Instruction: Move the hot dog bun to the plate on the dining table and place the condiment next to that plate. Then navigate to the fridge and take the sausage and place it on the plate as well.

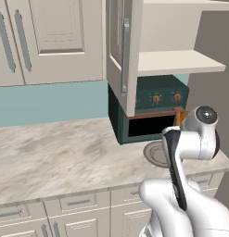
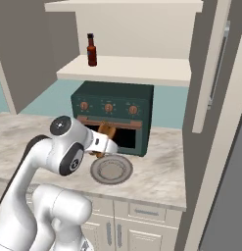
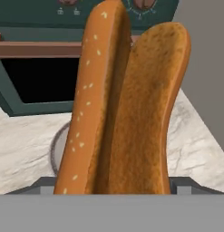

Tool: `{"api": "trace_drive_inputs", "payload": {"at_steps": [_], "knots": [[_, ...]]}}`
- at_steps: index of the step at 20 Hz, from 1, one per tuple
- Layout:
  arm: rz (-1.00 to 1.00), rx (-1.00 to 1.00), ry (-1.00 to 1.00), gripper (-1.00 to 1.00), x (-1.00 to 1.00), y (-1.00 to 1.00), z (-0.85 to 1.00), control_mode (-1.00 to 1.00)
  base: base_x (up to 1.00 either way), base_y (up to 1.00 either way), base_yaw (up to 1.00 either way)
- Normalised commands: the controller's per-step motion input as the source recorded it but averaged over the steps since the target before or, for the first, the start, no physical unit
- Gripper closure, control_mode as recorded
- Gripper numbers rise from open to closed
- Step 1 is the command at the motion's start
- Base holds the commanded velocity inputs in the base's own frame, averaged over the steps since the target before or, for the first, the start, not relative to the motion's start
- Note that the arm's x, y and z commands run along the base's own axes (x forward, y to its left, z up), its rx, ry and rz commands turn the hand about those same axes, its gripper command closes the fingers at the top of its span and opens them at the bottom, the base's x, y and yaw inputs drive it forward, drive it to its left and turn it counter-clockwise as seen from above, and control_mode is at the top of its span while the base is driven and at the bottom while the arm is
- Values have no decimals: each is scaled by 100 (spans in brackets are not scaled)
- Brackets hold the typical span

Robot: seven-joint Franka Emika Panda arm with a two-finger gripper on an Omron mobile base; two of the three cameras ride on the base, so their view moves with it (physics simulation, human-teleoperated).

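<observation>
Your claw [image 2: 104, 139] stands wide around the golden-brown sesame hot dog bun [image 3: 124, 104], gripping its lower end, with the split bun upright along the hand view; you hold it above the round grey plate [image 2: 111, 170] on the marbled beige counter [image 1: 55, 155], just before the dark green toaster oven [image 2: 115, 115]; the dark red condiment bottle [image 2: 91, 50] stands on the cream shelf [image 2: 127, 68] above.
</observation>
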Motion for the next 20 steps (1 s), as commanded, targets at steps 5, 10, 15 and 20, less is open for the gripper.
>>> {"api": "trace_drive_inputs", "payload": {"at_steps": [5,10,15,20], "knots": [[1,-1,-5,100,-20,8,74,-100,0,0,0],[0,0,0,100,-6,0,0,-100,0,0,0],[0,-6,-10,100,-28,8,0,-100,0,0,0],[0,0,0,100,0,0,0,100,-56,12,-22]]}}
